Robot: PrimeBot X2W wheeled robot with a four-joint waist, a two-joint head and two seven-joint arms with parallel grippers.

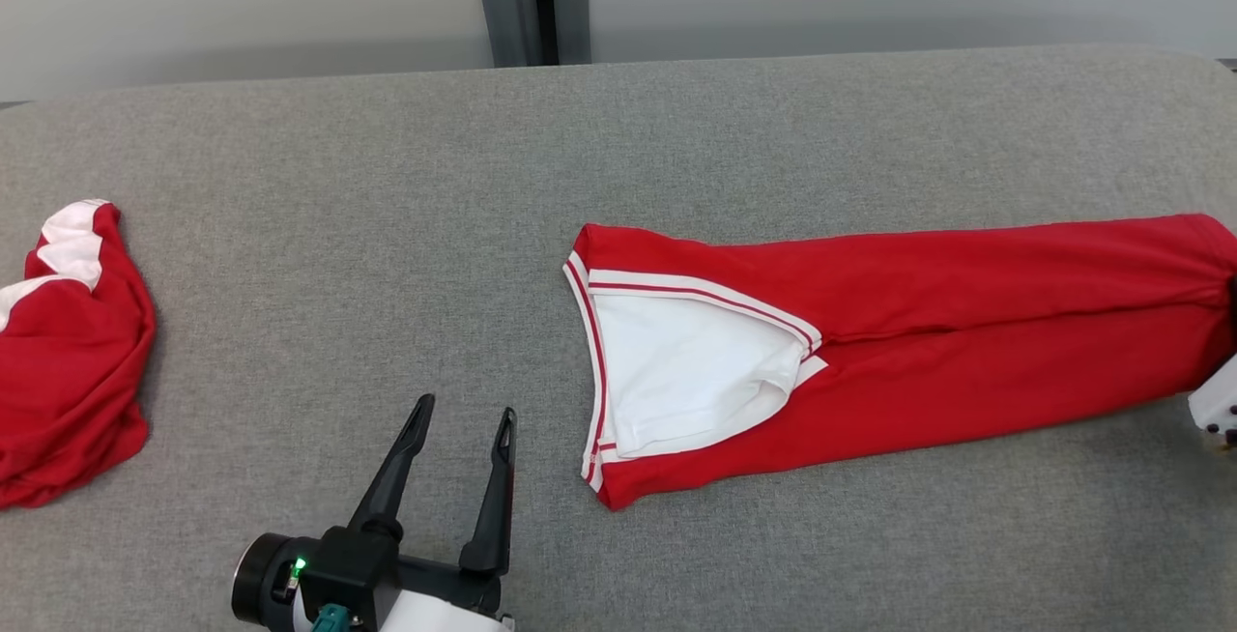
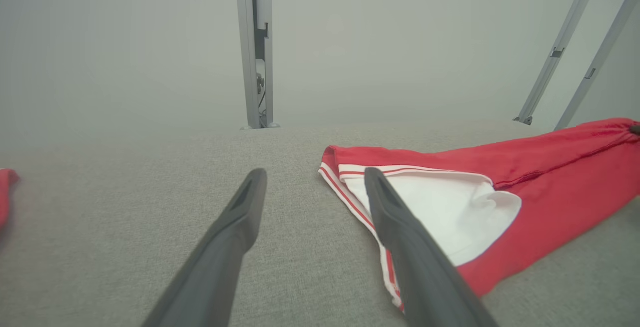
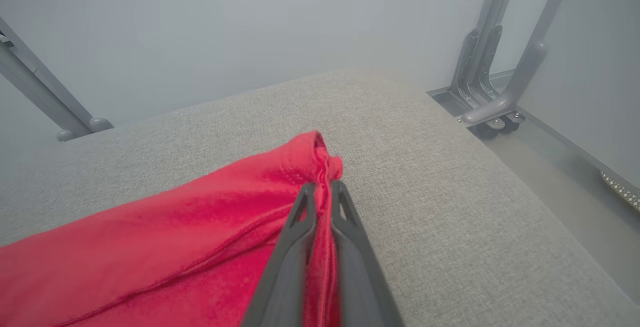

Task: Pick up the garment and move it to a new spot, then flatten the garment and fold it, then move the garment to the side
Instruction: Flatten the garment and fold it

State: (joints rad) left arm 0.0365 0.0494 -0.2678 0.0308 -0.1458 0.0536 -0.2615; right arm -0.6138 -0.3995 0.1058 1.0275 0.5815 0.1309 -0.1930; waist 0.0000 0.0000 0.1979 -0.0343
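Note:
The garment [image 1: 947, 323] is red with a white lining and white-striped trim, folded into a long strip across the grey table [image 1: 676, 139]. Its striped, white-lined end [image 2: 450, 212] points toward my left gripper [image 1: 464, 419], which stands open a short way left of it, nothing between its fingers. In the right wrist view my right gripper [image 3: 320, 191] is shut on the garment's [image 3: 200, 232] far right hem, pinching a ridge of red cloth. In the head view that gripper sits at the right frame edge, mostly cut off.
A second red and white garment [image 1: 68, 352] lies bunched at the table's left edge. Grey metal posts [image 1: 536, 4] stand behind the table. A wheeled frame foot [image 3: 495, 112] stands on the floor past the table's right end.

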